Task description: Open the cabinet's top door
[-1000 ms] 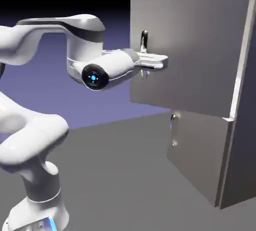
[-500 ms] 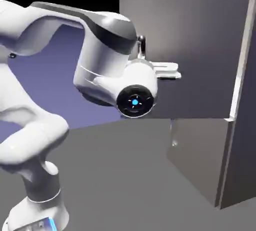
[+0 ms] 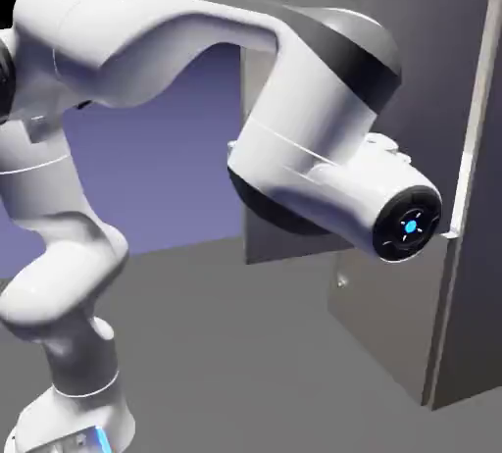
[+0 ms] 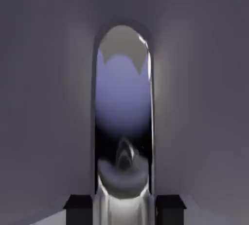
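Cabinet point(image 3: 471, 196) with top door point(image 3: 284, 235) swung out; arm point(image 3: 294, 118) in front; claw point(image 4: 124, 209) clenched on the handle point(image 4: 124, 121).

Item 1, cabinet: tall grey box at 3 o'clock of the exterior view, darker side facing right. Item 2, arm: white, rising from 7 o'clock, its elbow and wrist filling the centre and covering most of the top door, the handle and the claw in that view. Item 3, top door: grey panel standing out from the cabinet front, visible at 12 and 6 o'clock of the wrist. Item 4, lower door point(image 3: 387, 314): closed, at 5 o'clock, small handle point(image 3: 340, 275) on its left edge. Item 5, handle: in the hand view a mirrored silver bar running from 12 to 6 o'clock, flat grey door panel point(image 4: 44, 97) behind. Item 6, claw: dark fingertips point(image 4: 78, 203) at 6 o'clock pressed against both sides of the bar.
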